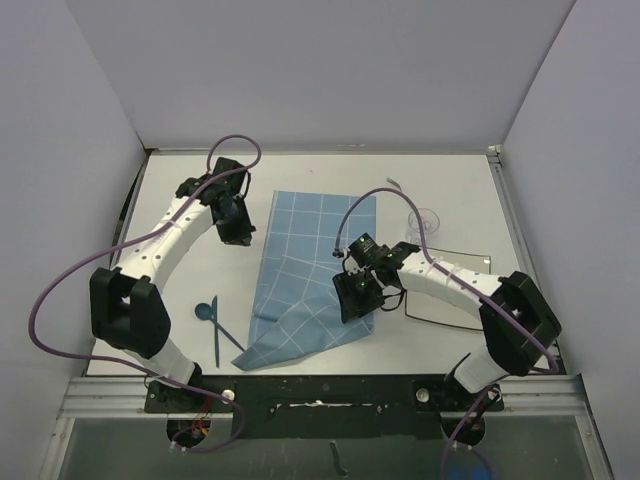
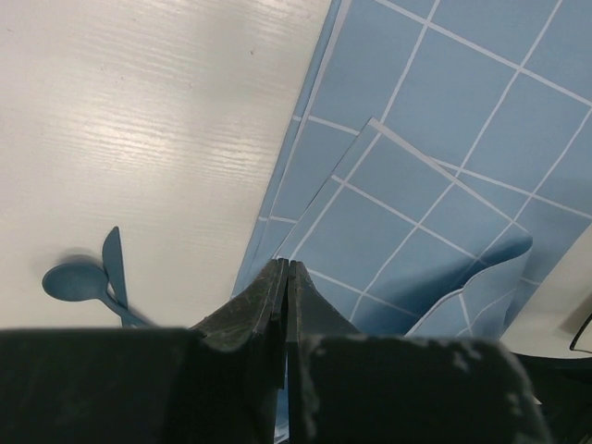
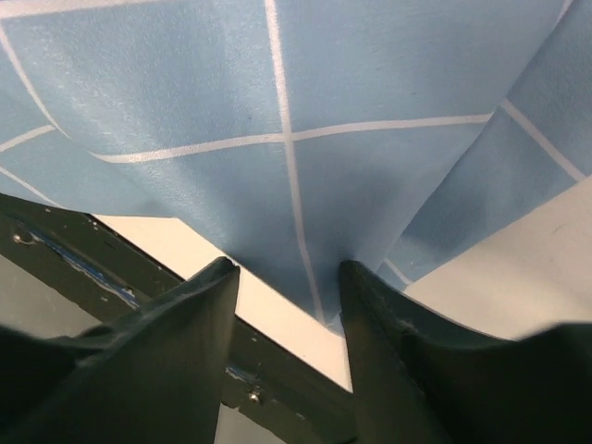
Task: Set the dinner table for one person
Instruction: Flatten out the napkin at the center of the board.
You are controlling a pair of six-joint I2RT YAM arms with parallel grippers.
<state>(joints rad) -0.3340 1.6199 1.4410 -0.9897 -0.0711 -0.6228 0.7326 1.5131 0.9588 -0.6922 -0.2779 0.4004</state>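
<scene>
The dinner table [image 1: 180,200] is a white top with a black rail [image 1: 330,390] along its near edge. A blue cloth mat with a white grid [image 1: 310,260] lies in the middle, its near part folded over and rumpled. My right gripper [image 1: 355,295] hangs over the mat's near right edge. In the right wrist view it [image 3: 287,268] is open, with the mat's edge [image 3: 370,92] just ahead of the fingertips and nothing gripped. My left gripper [image 1: 235,228] is beside the mat's far left edge. In the left wrist view it [image 2: 285,268] is shut, with nothing seen in it.
A blue spoon [image 1: 205,312] and a blue knife [image 1: 225,345] lie at the near left, left of the mat. A clear glass [image 1: 425,222] stands at the far right. A clear flat plate-like thing [image 1: 455,290] lies under the right arm. White walls enclose three sides.
</scene>
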